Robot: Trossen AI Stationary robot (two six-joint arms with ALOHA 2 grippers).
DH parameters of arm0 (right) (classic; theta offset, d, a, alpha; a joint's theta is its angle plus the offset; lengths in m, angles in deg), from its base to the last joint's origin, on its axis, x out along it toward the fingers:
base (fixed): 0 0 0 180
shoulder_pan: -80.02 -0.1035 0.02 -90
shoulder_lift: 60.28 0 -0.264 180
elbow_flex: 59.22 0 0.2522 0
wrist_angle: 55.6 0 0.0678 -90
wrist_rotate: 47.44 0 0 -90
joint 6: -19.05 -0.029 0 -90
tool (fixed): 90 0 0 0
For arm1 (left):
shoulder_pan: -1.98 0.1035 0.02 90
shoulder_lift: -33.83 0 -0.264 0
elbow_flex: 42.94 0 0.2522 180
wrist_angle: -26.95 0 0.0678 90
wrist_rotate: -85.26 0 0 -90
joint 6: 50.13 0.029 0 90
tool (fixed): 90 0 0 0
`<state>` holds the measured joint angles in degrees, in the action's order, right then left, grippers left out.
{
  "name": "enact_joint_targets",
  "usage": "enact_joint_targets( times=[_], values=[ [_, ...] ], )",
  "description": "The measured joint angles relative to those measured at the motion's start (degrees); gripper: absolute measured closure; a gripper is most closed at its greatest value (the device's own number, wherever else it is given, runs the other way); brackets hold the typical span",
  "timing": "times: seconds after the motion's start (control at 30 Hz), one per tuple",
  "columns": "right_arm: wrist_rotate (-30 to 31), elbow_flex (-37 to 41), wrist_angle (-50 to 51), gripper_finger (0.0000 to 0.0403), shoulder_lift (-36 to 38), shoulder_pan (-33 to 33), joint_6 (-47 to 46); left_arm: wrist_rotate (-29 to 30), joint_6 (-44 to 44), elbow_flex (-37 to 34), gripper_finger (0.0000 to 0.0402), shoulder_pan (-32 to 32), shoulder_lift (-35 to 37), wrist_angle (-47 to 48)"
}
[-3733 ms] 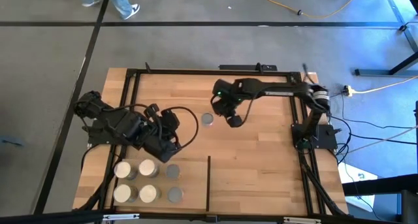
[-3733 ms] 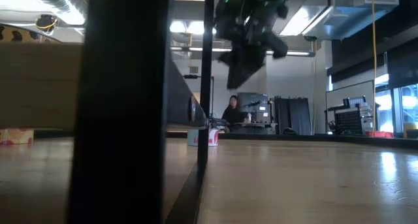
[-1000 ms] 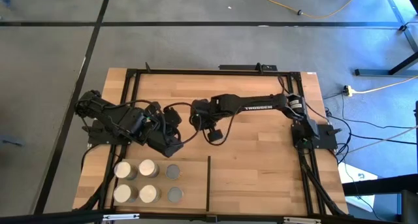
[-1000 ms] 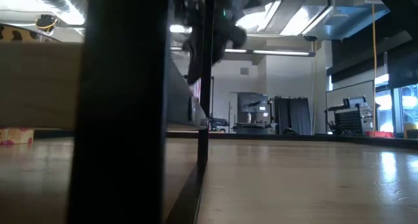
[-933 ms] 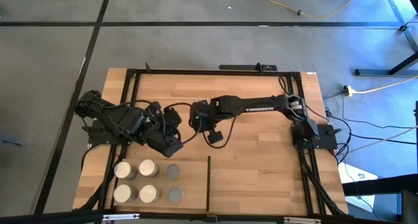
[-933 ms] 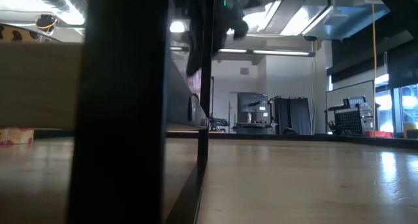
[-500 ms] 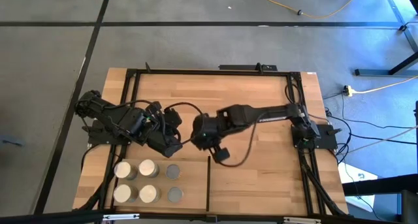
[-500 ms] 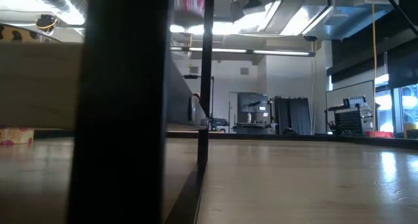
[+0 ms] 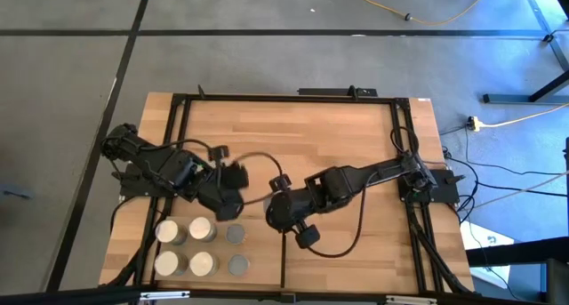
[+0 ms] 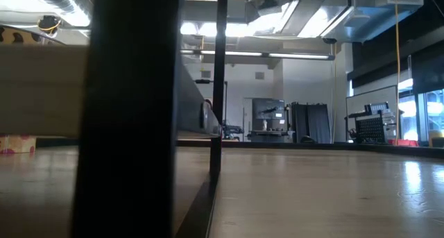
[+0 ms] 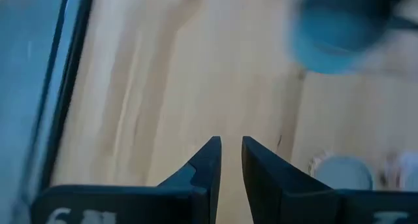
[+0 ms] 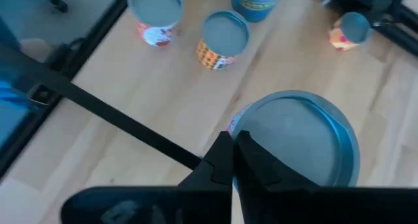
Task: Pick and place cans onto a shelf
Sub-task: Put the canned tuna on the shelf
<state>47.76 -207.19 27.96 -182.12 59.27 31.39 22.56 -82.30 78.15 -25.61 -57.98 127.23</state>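
Cans [image 9: 199, 228]: six stand on the shelf [image 9: 262, 252] at the counter's near left corner, in two rows of three, seen from above.
Tops: four pale cream, and the two nearest the divider grey.
Seventh can [image 12: 297, 142]: only the right wrist view shows it clearly, a wide grey top with a blue rim just past that arm's fingertips; the arm hides most of it from above.
Right pincer [image 9: 283, 216]: over the black divider [image 9: 284, 252] at the shelf's edge. Its fingers [image 12: 222, 160] are pressed together; I cannot tell whether they hold the seventh can.
Labels: the right wrist view shows the cans' sides, red-and-white, orange and blue ones.
Left pincer [image 9: 233, 174]: above the counter just behind the shelf. Its own camera shows the fingers [image 11: 208, 160] slightly apart with nothing between them, and two cans to the side.
Blue shape [image 11: 339, 28]: too blurred to name.
Low view: a thick black upright [image 10: 128, 113] and a thin one [image 10: 220, 78].
Arms: two, both dark.
Counter [image 9: 356, 136]: light butcher-block wood in a black frame.
Room: grey floor [image 9: 71, 74] with a yellow cable [image 9: 418, 16]; ceiling lights [image 10: 229, 28] and dark cabinets [image 10: 309, 123] lie beyond.
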Motion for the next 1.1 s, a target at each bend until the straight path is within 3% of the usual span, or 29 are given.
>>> enact_joint_targets(
  times=[0.13,0.37,0.63,0.77,1.1],
  values=[
    [1.2,0.0,0.0,0.0399,0.0,-0.3,1.8,-1.6,14.7,0.0,0.0347,-1.5,0.0,-5.5],
    [1.3,0.1,0.0,0.0399,0.0,-0.2,9.9,-1.8,24.1,0.0,0.0347,-1.3,0.0,-14.0],
    [1.0,0.2,0.1,0.0399,0.0,-0.2,20.3,-7.2,41.6,0.0,0.0347,-1.6,-0.6,-15.6],
    [-2.4,0.2,0.0,0.0399,0.0,-0.2,25.4,-8.2,48.7,0.0,0.0347,-1.6,-1.2,-15.6],
    [-4.0,0.2,-2.2,0.0399,0.0,0.8,30.3,-13.9,60.7,0.0,0.0347,-1.6,-3.3,-16.1]
  ],
)
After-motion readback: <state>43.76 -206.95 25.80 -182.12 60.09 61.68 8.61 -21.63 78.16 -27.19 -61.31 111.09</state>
